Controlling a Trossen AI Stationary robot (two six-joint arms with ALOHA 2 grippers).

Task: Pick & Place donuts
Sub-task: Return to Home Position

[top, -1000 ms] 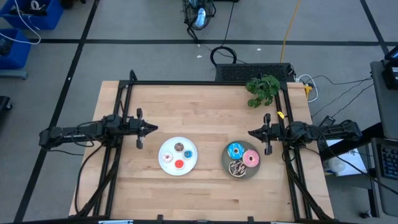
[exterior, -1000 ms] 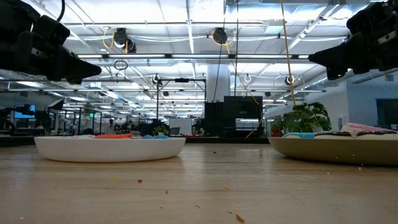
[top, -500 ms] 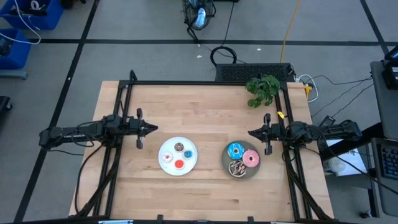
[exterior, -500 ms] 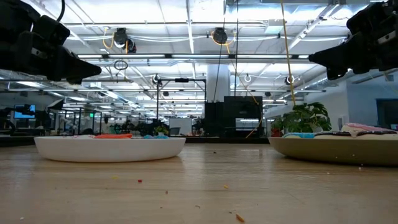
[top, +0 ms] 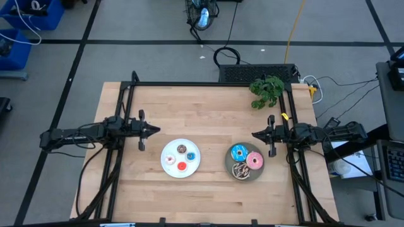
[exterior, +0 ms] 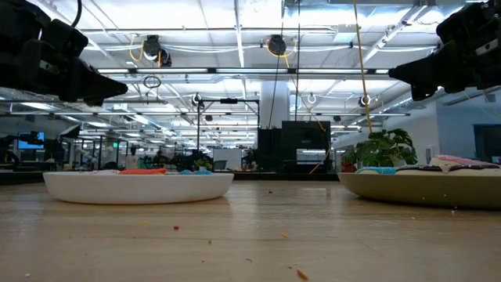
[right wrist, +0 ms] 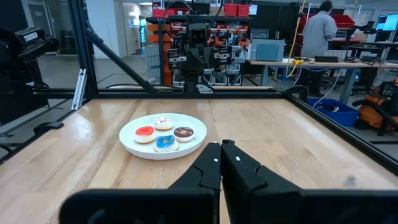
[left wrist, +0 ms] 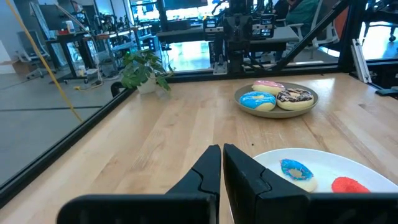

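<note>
**Grey plate [top: 228, 165] full, nothing left to grip**

My right pincer [top: 255, 134] hangs pressed together and empty. The grey plate with three large donuts [top: 238, 152] lies near, just off its tip. My left pincer [top: 151, 130], closed too, has the white plate [top: 170, 149] of small donuts [top: 182, 166] near its tip. Sorting looks finished.

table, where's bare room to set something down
Bare: the far half of the table, left of the plant, and the near strip in front of both plates. The gap between the white plate and the grey plate is narrow. The left end effector and right end effector, both shut, flank the plates.
</note>
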